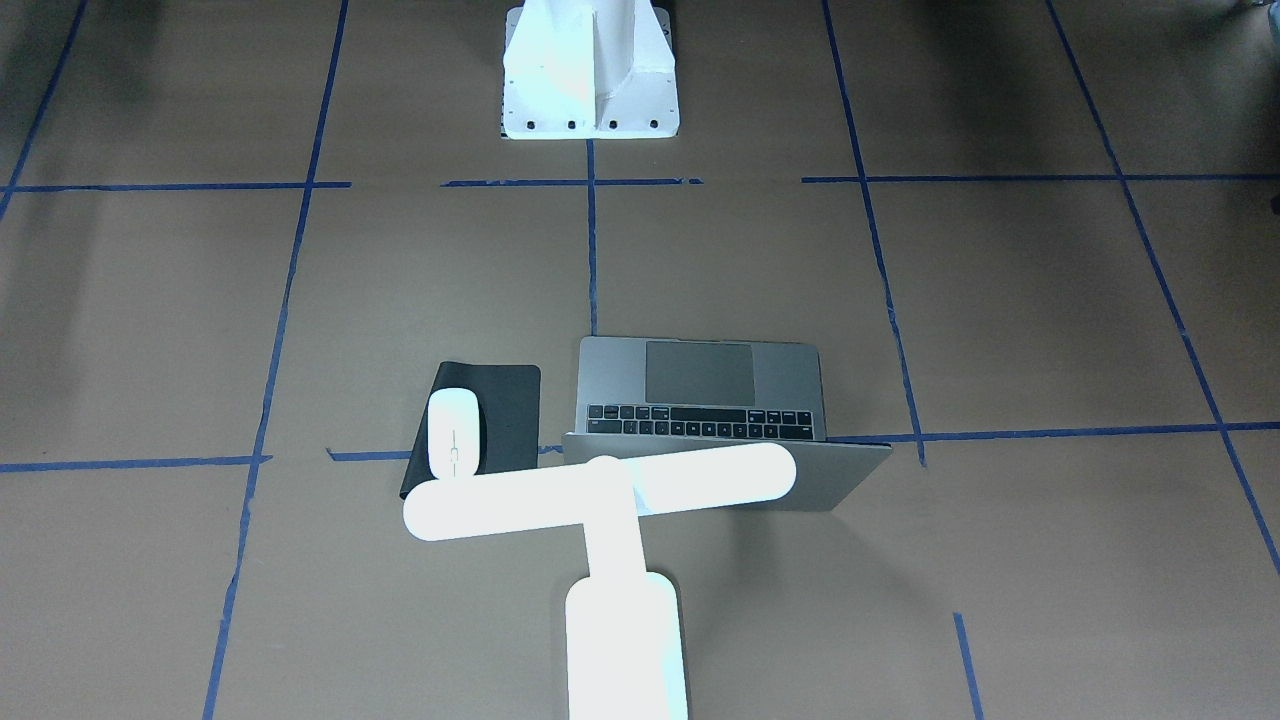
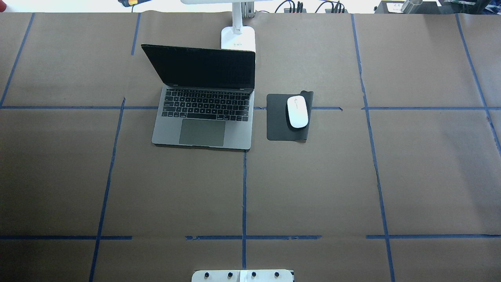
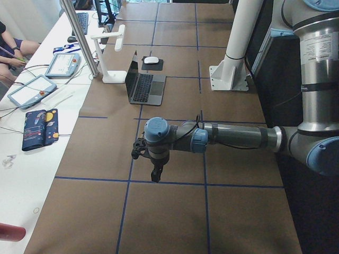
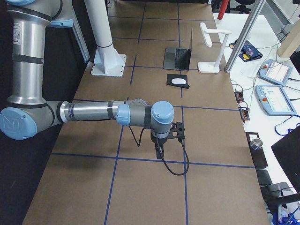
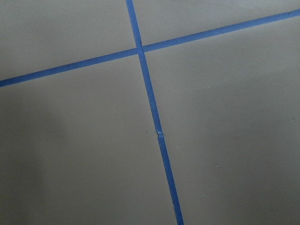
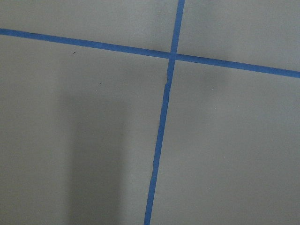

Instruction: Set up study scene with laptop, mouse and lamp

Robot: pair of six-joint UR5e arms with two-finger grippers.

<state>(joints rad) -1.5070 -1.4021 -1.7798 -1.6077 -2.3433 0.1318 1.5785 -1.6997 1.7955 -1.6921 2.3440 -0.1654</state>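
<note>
The grey laptop (image 2: 205,103) stands open at the far middle of the table, its keyboard towards the robot; it also shows in the front view (image 1: 700,372). The white mouse (image 2: 297,111) lies on a black mat (image 2: 278,121) to the laptop's right. The glowing white lamp (image 1: 600,490) stands behind the laptop's screen, with its base (image 2: 238,39) at the far edge. My left gripper (image 3: 155,174) hangs over bare paper far from these things, and so does my right gripper (image 4: 160,152). Both show only in the side views, and both are open.
The white angular pedestal (image 1: 590,70) stands at the robot's side of the table. Blue tape lines cross the brown paper; both wrist views show only these. A side table with control tablets (image 3: 32,90) runs along the far edge, with a person's arm at its end.
</note>
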